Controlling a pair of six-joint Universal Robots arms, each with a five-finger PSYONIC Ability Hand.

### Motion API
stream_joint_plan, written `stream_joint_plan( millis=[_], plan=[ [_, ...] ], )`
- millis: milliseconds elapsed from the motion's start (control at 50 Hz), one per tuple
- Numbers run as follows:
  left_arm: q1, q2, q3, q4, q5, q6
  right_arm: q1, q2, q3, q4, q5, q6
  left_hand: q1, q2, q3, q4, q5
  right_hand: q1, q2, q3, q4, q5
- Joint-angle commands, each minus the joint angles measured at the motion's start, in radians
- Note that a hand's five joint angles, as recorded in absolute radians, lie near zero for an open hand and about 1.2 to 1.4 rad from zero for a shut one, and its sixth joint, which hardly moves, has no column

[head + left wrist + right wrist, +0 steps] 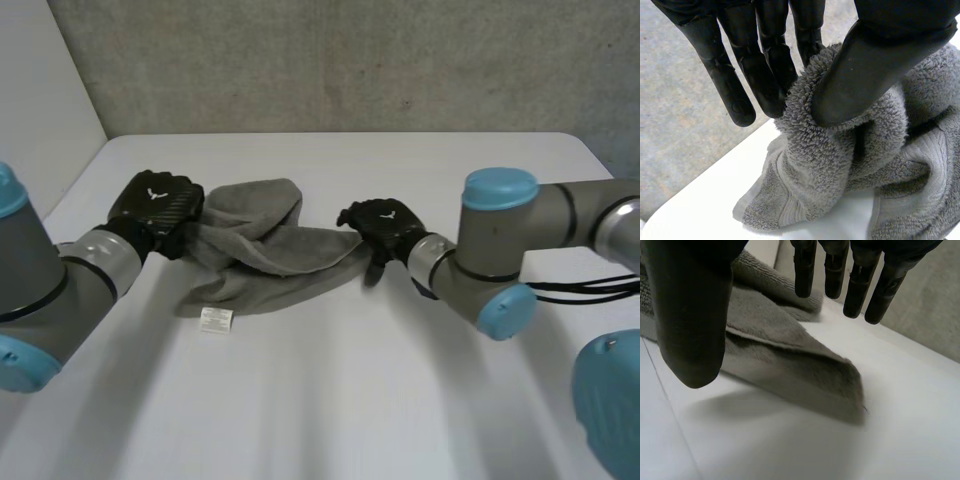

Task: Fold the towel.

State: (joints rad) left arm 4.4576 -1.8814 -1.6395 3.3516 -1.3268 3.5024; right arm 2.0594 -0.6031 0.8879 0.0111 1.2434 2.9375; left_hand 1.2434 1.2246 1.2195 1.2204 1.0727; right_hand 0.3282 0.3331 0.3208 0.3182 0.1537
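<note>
A grey towel (265,250) is seen lying crumpled on the white table (350,400), towards its left half, with one end bunched up and the other spread flatter towards the middle. A small white label (216,319) is seen at the towel's near edge, lying on the table.

The left hand (155,203) is placed at the bunched left end of the towel. In the left wrist view a raised fold of the cloth is pinched between the thumb (865,75) and the straight fingers (735,85), with the rest of the towel hanging down to the table below.

The right hand (380,222) is held at the towel's right end. In the right wrist view its thumb (690,315) and fingers (855,285) are spread apart and nothing is gripped; a flat folded corner of the towel lies on the table beneath them.

A rough grey wall (350,60) is seen behind the far edge of the table. The two arms are reached in from either side, well apart.
</note>
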Motion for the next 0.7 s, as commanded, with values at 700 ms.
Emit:
stream_joint_plan(
  millis=[700],
  plan=[
    [0.076,-0.206,0.595,0.054,-0.033,-0.058,0.019,0.197,-0.946,-0.165,0.206,-0.011,0.071,0.09,0.095,0.094,0.067,1.068,1.063,1.075,1.078,1.068]
  ],
)
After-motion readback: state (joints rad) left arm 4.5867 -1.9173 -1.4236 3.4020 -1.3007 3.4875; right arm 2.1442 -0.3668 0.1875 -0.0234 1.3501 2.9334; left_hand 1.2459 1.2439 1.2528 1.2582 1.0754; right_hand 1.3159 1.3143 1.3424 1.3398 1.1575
